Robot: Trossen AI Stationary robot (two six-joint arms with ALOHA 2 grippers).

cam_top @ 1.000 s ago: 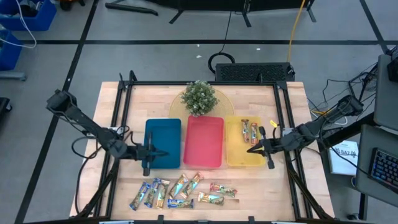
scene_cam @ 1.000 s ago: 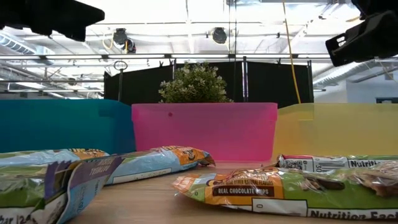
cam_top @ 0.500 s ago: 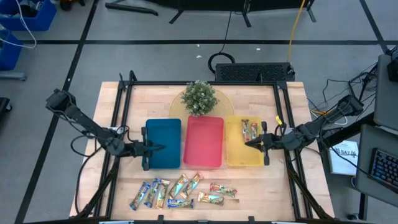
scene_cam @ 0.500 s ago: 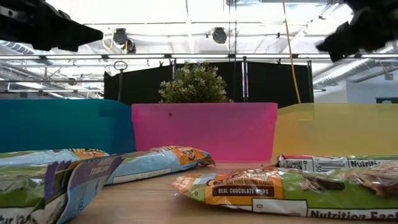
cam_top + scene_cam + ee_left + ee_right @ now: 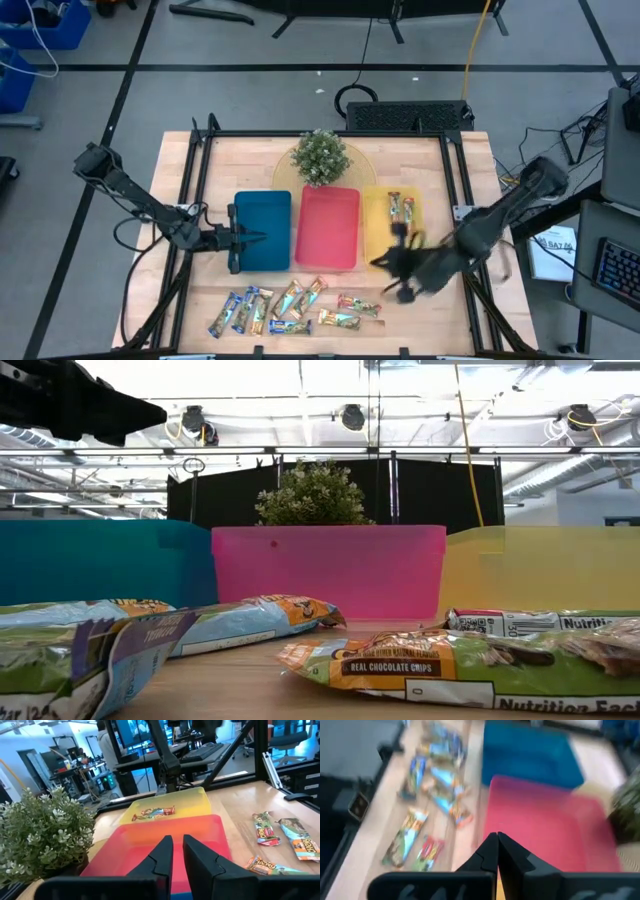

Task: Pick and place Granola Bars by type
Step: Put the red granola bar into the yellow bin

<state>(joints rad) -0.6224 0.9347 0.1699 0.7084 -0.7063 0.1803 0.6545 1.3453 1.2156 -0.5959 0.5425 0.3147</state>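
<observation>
Right gripper (image 5: pixel 496 840) is seen with its two fingers pressed tight together, and nothing is held in it. It is hung over the near edge of the yellow tray (image 5: pixel 378 246), just right of the granola bars (image 5: pixel 290 308), which are piled at the near edge of the table (image 5: pixel 470 170). Two red-green bars (image 5: pixel 402 208) are already laid in the yellow tray. For the next pick, the fingers should be spread wide before the gripper is brought down. One bar at the edge of the pile should be chosen, so that others are not dragged along. Its long sides should be pinched. Left gripper (image 5: pixel 250 240) is parked over the blue tray (image 5: pixel 265 215), its fingers a little apart, with nothing between them.
</observation>
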